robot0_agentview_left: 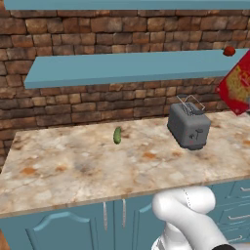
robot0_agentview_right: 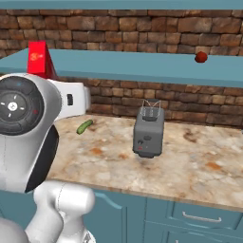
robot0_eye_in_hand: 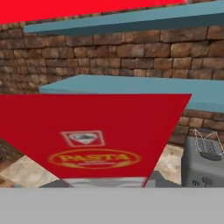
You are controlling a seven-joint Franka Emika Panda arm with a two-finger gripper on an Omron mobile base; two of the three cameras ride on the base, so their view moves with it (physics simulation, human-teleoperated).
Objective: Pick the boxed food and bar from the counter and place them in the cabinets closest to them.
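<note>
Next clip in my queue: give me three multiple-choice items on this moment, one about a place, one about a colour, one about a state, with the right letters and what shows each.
1. Where does the green pickle lie?
A. on the counter, left of the toaster
B. on the lower shelf
C. inside the toaster

2. What colour is the boxed food?
A. blue
B. red
C. white

3. How is the boxed food at this moment?
A. flat on the counter
B. upright on the shelf slab
C. lifted and tilted, off the counter

Answers:
1. A: the left base view has the pickle on the marbled top, apart from the toaster and to its left.
2. B: the hand view shows a red face with a yellow PASTA mark.
3. C: in the left base view the box hangs tilted at the right edge, above the counter and in front of the lower shelf's right end.
</note>
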